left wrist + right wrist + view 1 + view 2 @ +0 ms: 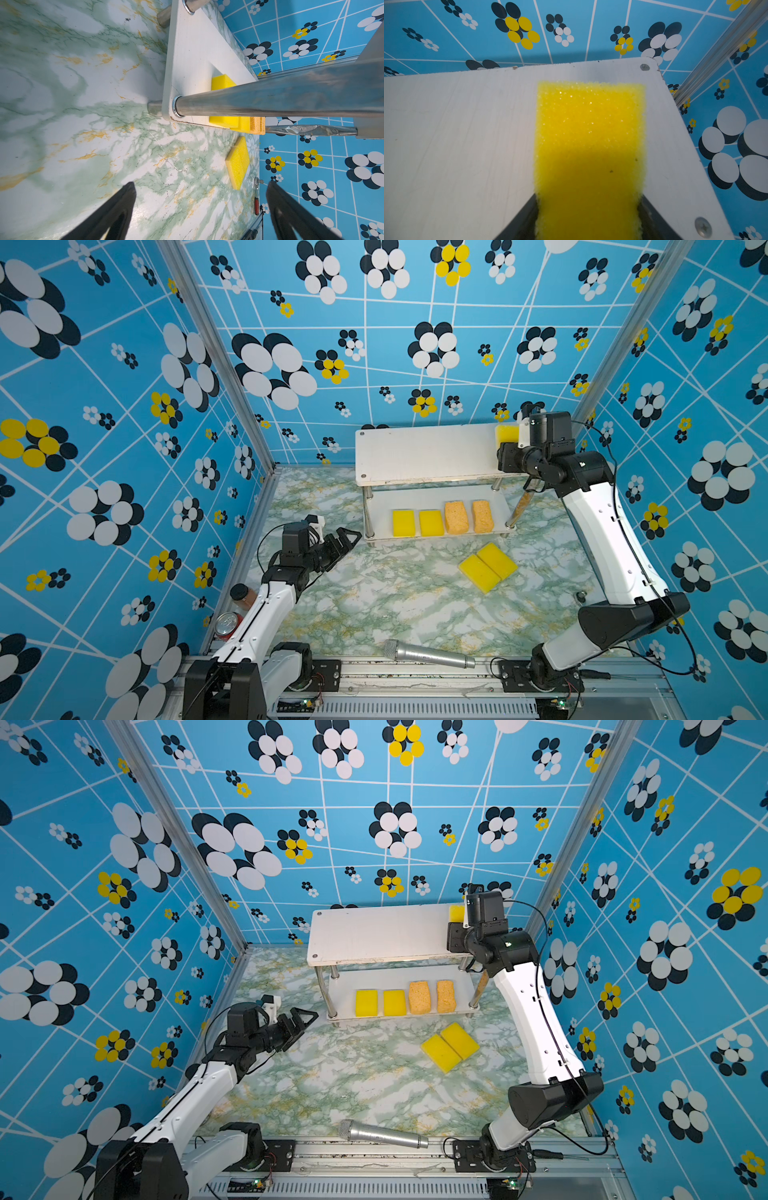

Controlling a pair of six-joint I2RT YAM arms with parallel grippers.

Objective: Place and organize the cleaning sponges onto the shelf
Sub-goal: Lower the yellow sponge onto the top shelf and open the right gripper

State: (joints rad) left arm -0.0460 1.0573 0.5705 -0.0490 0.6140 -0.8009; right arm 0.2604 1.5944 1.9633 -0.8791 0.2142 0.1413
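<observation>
The shelf (424, 452) stands at the back of the marble table. On its lower board sit two small yellow sponges (403, 523) (431, 522) and two orange-tan sponges (456, 517) (482, 516) in a row. A long yellow sponge (589, 133) is held tilted over the top board's right end. My right gripper (588, 197) has a finger against each of its long sides. Two more long yellow sponges (478, 573) (497, 560) lie side by side on the table in front of the shelf. My left gripper (349, 536) hovers open and empty left of the shelf's front left leg (270, 104).
A silver microphone (428, 654) lies at the table's front edge. A drink can (227, 624) and a dark-lidded jar (241, 595) stand by the left arm's base. A red-handled ratchet (257, 199) lies near the right wall. Patterned walls close in three sides.
</observation>
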